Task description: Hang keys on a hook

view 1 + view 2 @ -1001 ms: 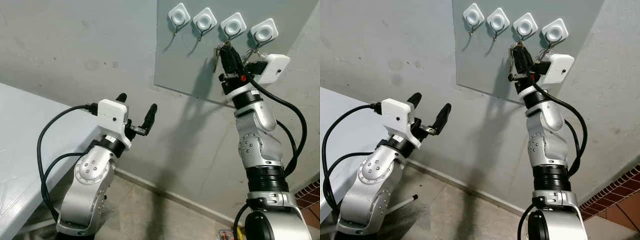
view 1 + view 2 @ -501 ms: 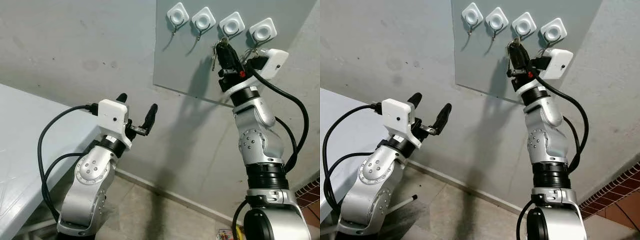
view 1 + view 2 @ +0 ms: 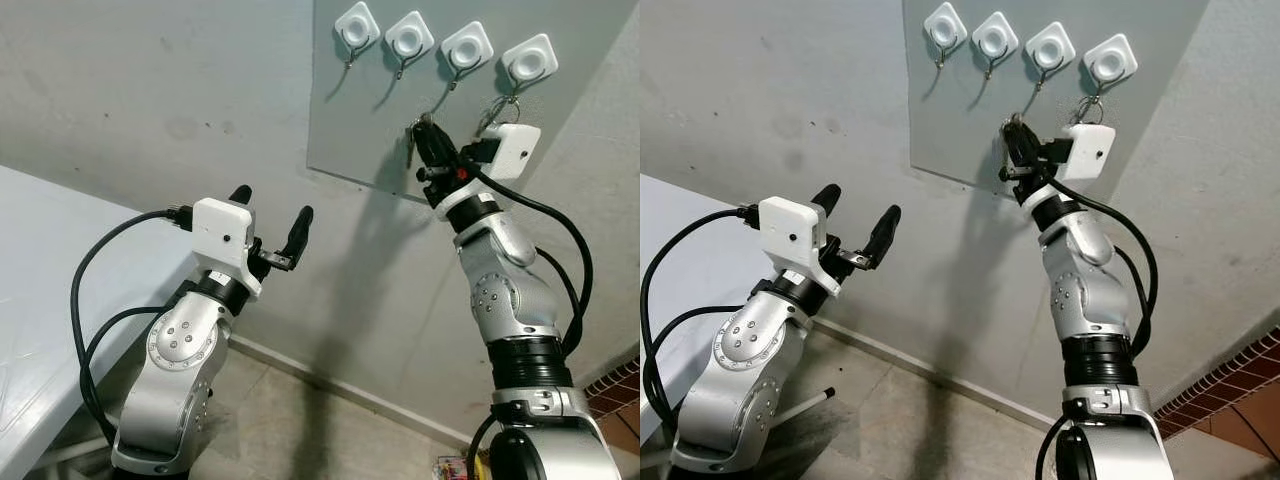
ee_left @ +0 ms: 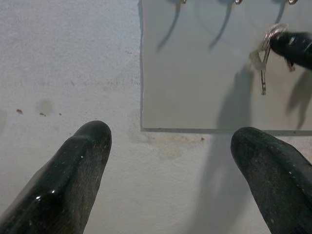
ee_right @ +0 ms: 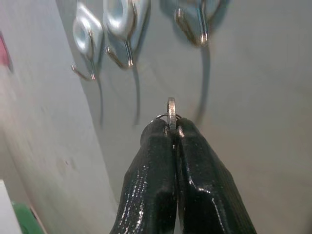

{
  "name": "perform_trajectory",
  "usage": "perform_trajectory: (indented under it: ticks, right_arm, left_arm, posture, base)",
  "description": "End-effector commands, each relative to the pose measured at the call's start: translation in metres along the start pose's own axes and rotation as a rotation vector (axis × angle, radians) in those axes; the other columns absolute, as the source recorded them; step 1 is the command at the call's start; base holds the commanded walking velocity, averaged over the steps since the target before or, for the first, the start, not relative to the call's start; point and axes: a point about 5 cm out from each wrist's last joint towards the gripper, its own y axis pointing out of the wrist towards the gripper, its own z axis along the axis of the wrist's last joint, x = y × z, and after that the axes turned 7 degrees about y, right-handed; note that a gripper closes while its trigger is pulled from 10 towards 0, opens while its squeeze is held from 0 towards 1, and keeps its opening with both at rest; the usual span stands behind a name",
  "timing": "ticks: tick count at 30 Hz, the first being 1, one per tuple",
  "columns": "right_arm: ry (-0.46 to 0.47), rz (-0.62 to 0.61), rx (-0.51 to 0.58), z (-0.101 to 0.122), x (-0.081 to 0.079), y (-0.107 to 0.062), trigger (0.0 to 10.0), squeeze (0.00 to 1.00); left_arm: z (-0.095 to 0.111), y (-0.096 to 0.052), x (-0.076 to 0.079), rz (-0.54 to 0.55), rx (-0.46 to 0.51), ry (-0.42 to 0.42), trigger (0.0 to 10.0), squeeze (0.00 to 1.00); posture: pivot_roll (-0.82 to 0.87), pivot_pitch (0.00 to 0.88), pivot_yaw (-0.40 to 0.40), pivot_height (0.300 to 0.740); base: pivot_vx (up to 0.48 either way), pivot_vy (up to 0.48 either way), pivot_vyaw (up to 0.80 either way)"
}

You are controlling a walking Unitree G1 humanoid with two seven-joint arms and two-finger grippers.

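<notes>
Several white square hooks sit in a row on a grey wall panel. My right gripper is raised against the panel, below and left of the third hook. It is shut on the key ring, and the keys dangle under its fingertips. In the right wrist view the ring's edge pokes out between the fingers, with the metal hook ends ahead of it. My left gripper is held up lower on the left, open and holding nothing. Above its right-hand finger the keys are seen against the panel.
A white table runs along the left. The bare grey wall is right in front, with tiled floor below. A loop of wire hangs under the rightmost hook, beside my right wrist camera box.
My right gripper has come down and to the left with the keys, away from the third hook. The left arm has stayed in place.
</notes>
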Motion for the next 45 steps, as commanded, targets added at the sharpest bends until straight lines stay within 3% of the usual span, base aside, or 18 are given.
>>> perform_trajectory:
  ticks: [1, 9, 24, 31, 45]
  right_arm:
    - [-0.002, 0.042, 0.066, 0.014, -0.006, 0.002, 10.0, 0.00]
    - [0.000, 0.123, 0.166, 0.041, -0.019, 0.009, 10.0, 0.00]
    - [0.051, 0.086, 0.201, 0.052, -0.013, 0.013, 10.0, 0.00]
    - [0.123, 0.030, 0.174, 0.044, -0.001, 0.003, 10.0, 0.00]
    - [0.115, -0.025, 0.059, 0.019, 0.009, -0.009, 10.0, 0.00]
  left_arm:
    - [0.004, -0.002, 0.000, 0.005, 0.009, -0.001, 10.0, 0.00]
    - [0.004, -0.001, 0.000, -0.001, 0.007, 0.001, 10.0, 0.00]
    - [0.005, -0.002, 0.010, -0.058, 0.010, 0.018, 10.0, 0.00]
    - [0.005, -0.003, 0.011, -0.063, 0.007, 0.014, 10.0, 0.00]
    - [0.005, -0.002, 0.009, -0.064, 0.007, 0.012, 10.0, 0.00]
  posture:
    - [-0.02, 0.089, -0.018, 0.740]
    - [-0.02, 0.087, -0.016, 0.740]
    - [-0.02, 0.088, -0.016, 0.740]
    - [-0.02, 0.087, -0.013, 0.740]
    - [-0.03, 0.088, -0.008, 0.740]
  base:
    - [0.000, 0.000, 0.00]
    - [0.000, 0.000, 0.00]
    - [0.000, 0.000, 0.00]
    - [0.000, 0.000, 0.00]
    - [0.000, 0.000, 0.00]
